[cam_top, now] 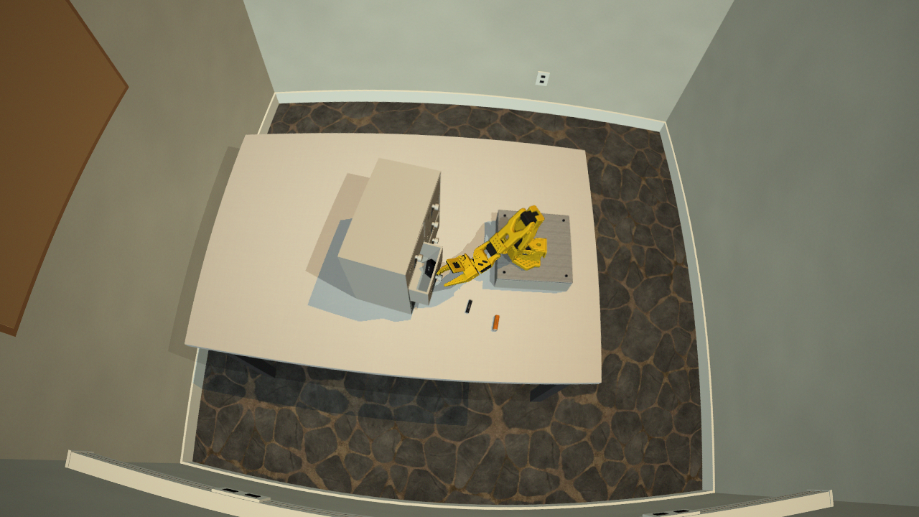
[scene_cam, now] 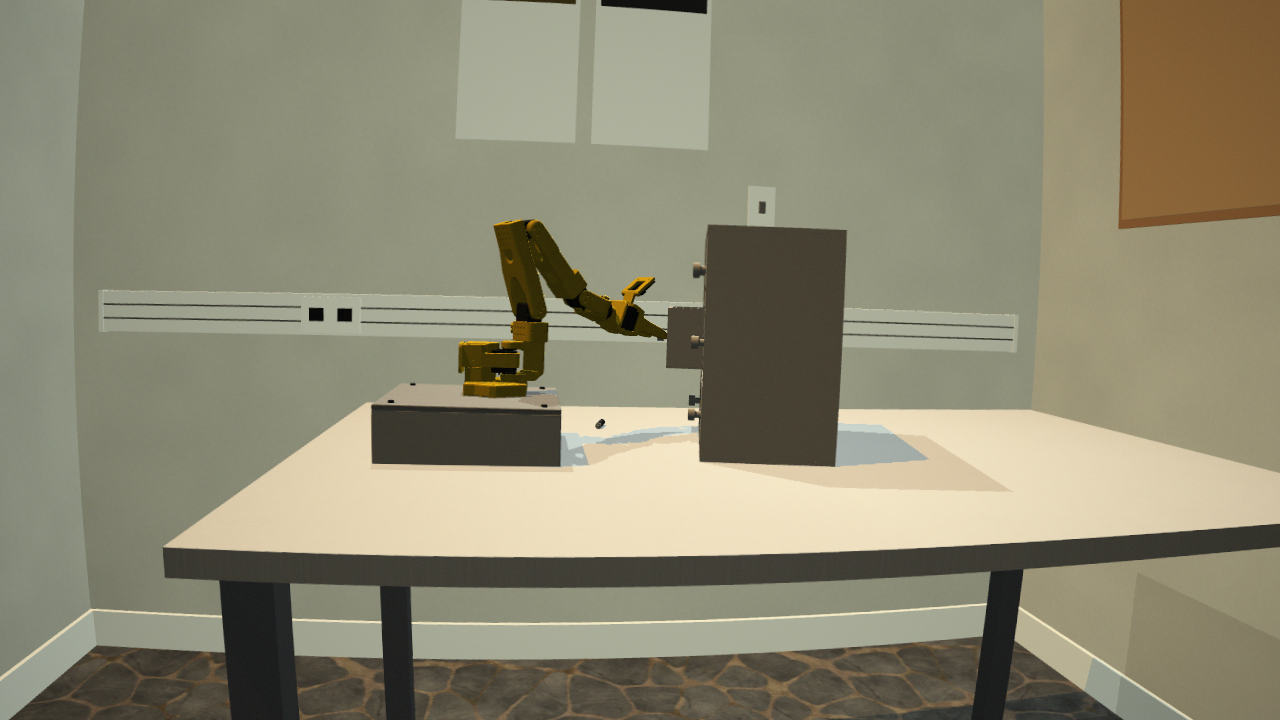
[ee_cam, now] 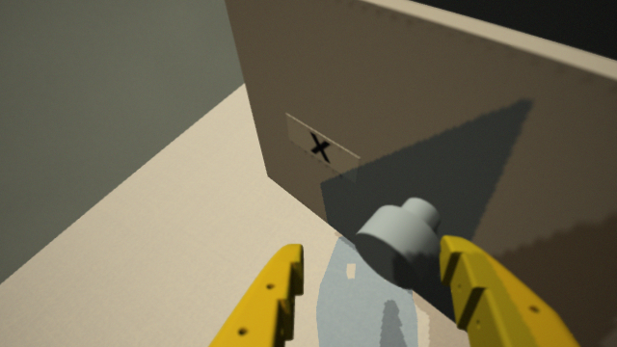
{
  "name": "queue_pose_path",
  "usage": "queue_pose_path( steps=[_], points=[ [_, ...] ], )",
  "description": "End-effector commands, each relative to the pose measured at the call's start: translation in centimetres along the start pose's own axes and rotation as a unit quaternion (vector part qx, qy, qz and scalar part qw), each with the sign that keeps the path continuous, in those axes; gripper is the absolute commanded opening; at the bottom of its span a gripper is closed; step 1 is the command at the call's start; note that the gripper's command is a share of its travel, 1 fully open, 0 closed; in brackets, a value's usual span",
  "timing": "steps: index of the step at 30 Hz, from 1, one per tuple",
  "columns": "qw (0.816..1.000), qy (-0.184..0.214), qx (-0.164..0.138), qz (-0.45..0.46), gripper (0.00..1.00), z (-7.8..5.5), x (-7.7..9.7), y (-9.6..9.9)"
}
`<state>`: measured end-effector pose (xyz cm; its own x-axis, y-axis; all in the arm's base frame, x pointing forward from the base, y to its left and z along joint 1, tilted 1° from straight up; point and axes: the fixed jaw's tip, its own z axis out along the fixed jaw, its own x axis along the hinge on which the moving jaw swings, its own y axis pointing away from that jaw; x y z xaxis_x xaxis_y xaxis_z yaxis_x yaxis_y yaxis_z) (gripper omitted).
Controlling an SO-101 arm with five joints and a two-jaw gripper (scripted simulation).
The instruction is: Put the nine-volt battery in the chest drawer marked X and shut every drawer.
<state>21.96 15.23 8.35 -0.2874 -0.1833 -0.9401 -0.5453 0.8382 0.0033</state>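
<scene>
The chest [cam_top: 388, 231] stands upright on the table. Its drawer marked X sticks partly out, and the dark nine-volt battery [cam_top: 428, 264] lies inside it. In the wrist view I see the drawer front with the X label [ee_cam: 319, 146] and its grey knob [ee_cam: 400, 236]. My gripper [ee_cam: 371, 270] is right at the drawer front, with its yellow fingers apart on either side of the knob. The knob sits close to the right finger and is not clamped. In the side view the gripper's tip [scene_cam: 662, 333] meets the protruding drawer [scene_cam: 684, 337].
A small black object [cam_top: 469, 306] and an orange one [cam_top: 496, 322] lie on the table in front of the chest. The arm's grey base block [cam_top: 533, 252] stands to the right. The other drawers look shut, their knobs facing the arm.
</scene>
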Motion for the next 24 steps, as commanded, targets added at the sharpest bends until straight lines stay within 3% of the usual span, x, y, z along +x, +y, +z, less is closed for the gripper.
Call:
queue_pose_path(
  steps=[1,24],
  points=[
    [1.000,-0.005,0.008,0.007,0.21,0.21,-0.32,-0.46],
    [1.000,-0.005,0.022,0.012,0.21,0.75,-0.51,-1.28]
  ],
)
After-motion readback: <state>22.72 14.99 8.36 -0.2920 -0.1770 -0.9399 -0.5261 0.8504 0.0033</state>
